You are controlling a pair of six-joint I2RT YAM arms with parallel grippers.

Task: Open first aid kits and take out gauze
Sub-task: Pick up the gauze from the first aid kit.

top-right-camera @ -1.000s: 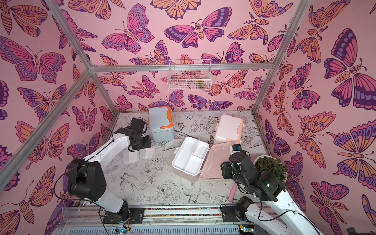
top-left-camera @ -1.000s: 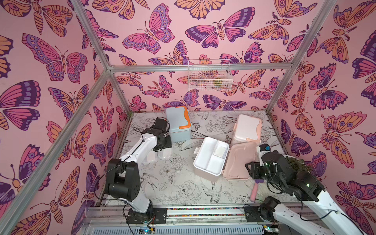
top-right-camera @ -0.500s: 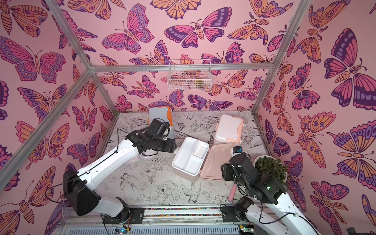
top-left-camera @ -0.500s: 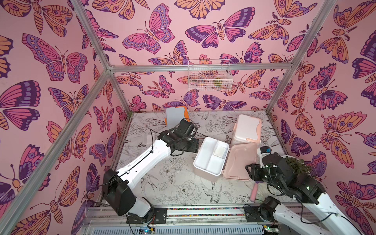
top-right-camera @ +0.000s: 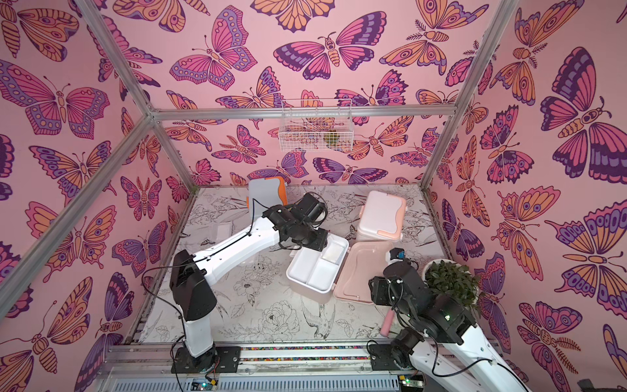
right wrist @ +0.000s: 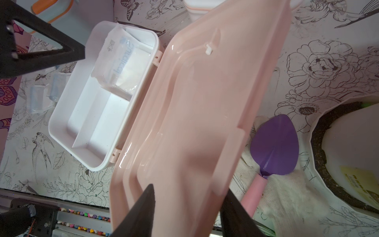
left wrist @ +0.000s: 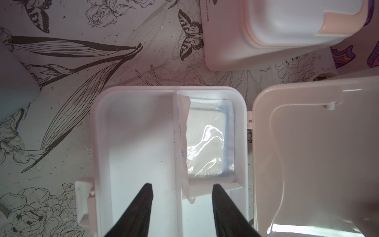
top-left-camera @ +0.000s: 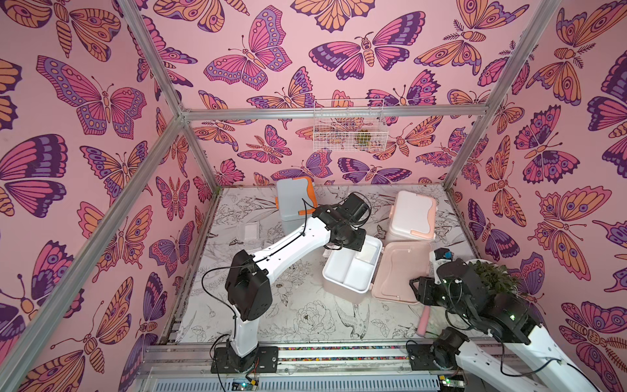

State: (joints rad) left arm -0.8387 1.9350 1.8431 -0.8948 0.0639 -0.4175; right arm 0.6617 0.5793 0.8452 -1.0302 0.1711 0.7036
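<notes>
The dusty pink first aid kit lies open at mid-table, its pink lid (top-left-camera: pixel 402 271) folded back beside its white tray (top-left-camera: pixel 342 275). One gauze (left wrist: pixel 207 141) packet lies in the tray's far compartment. My left gripper (left wrist: pixel 182 187) hangs open over the tray's divider, holding nothing. The fingers of my right gripper (right wrist: pixel 188 188) straddle the lid's (right wrist: pixel 194 115) front edge; whether they press on it does not show. The light blue kit (top-left-camera: pixel 293 200) and the white kit (top-left-camera: pixel 412 215) stand closed at the back. Another gauze packet (top-left-camera: pixel 250 232) lies on the table at the left.
A purple trowel with a pink handle (right wrist: pixel 274 147) lies on a white cloth (right wrist: pixel 291 197) right of the lid. A potted plant (top-left-camera: pixel 492 278) stands by the right wall above my right arm. A wire basket (top-left-camera: pixel 347 130) hangs on the back wall.
My left arm has swung from the table's left side, by the blue kit, across to the open kit's tray. A gauze packet lies where it was. The right arm has barely moved.
</notes>
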